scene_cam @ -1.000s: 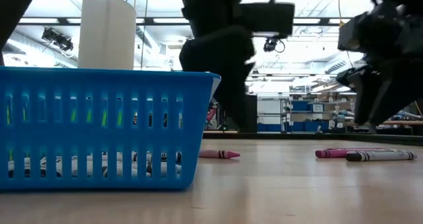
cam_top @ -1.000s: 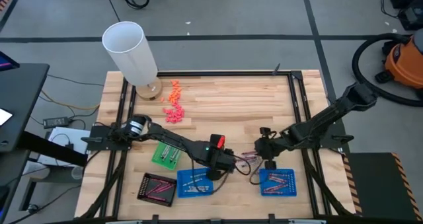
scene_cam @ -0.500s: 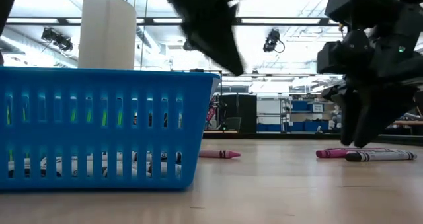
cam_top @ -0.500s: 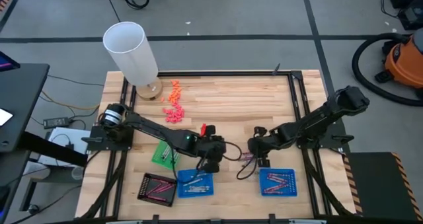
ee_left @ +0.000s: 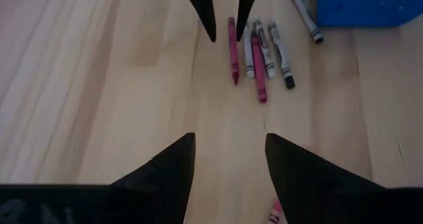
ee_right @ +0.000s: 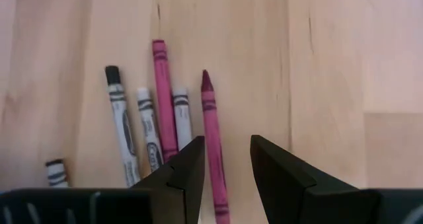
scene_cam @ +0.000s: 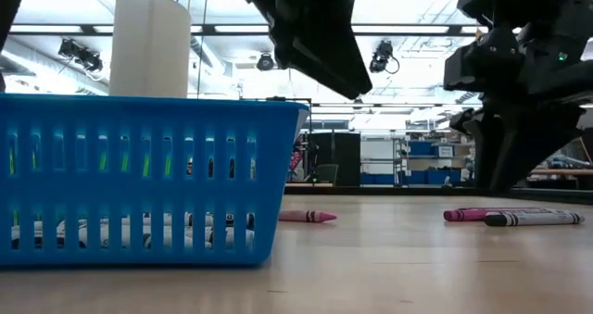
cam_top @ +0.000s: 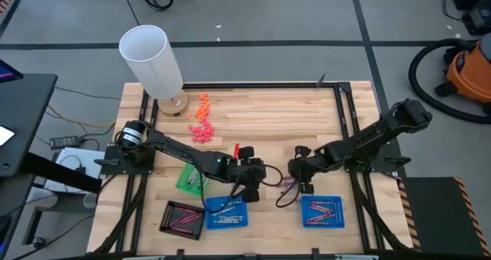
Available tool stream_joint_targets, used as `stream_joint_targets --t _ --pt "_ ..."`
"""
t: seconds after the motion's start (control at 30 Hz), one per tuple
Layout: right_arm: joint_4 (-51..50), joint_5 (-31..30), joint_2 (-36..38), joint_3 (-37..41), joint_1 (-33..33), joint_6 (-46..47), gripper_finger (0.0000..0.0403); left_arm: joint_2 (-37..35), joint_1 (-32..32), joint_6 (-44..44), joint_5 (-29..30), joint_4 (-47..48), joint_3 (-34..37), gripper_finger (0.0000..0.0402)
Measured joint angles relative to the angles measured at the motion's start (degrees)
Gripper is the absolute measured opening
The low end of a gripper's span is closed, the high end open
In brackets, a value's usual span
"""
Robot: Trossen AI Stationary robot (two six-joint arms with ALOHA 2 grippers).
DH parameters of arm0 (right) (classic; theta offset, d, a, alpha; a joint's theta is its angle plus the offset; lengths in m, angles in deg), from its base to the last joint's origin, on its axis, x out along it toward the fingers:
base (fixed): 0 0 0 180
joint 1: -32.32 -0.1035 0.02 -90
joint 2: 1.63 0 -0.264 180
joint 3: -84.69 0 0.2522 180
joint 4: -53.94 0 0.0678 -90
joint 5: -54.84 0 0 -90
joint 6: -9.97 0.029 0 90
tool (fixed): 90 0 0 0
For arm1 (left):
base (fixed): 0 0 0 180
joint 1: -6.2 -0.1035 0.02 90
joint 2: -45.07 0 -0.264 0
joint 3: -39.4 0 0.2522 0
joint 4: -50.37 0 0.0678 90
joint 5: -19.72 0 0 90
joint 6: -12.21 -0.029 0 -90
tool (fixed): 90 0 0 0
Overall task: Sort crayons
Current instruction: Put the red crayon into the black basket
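Left arm reaches from its base at the table's left edge, stretched low and diagonal toward the middle front. My left gripper (cam_top: 239, 192) hangs above the surface, fingers (ee_left: 173, 168) spread with a clear gap, nothing between them.

Right arm comes in from the right edge, elbow raised, forearm angled down toward centre. My right gripper (cam_top: 295, 185) sits low over the table, near the left one, the two facing each other. Its fingers (ee_right: 192, 164) stand parted, gap narrower than on the left, nothing clamped. In the low view both wrists enter from above.
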Motion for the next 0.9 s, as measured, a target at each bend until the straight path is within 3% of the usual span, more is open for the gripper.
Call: stream_joint_targets --t 0.47,0.9 --pt "-2.8 -2.5 4.8 0.5 -0.4 0.2 0.0132 0.0 -0.2 -0.1 0.0 -2.5 0.1 0.0194" --pt "-2.5 -0.6 3.1 0.5 -1.0 0.3 0.0132 0.0 -0.2 0.5 0.1 -0.8 0.0 0.0194"
